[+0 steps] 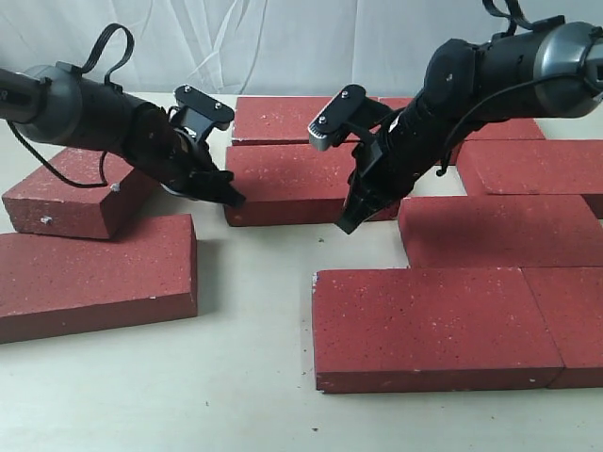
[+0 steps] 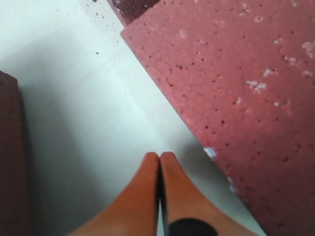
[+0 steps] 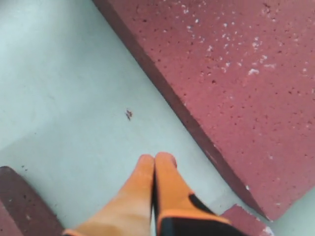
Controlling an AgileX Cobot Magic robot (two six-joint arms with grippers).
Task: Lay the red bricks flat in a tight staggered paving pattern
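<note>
Left wrist view: left gripper (image 2: 159,158) closed, empty, near red brick (image 2: 236,73) | right gripper (image 3: 155,160) closed, empty

On the table (image 1: 245,405), the near left brick (image 1: 94,273) lies flat, with the far left brick (image 1: 75,193) just behind it. The centre brick (image 1: 283,179) sits mid-scene, and the far centre brick (image 1: 278,118) is close behind it. At the right, the near brick (image 1: 424,325) and the near right brick (image 1: 570,320) touch end to end. Behind them, offset, lie the mid right brick (image 1: 499,231), then the right brick (image 1: 542,165), then the far right brick (image 1: 504,130). The left gripper (image 1: 229,197) is just left of the centre brick, and the right gripper (image 1: 347,224) is at its near right corner.
</note>
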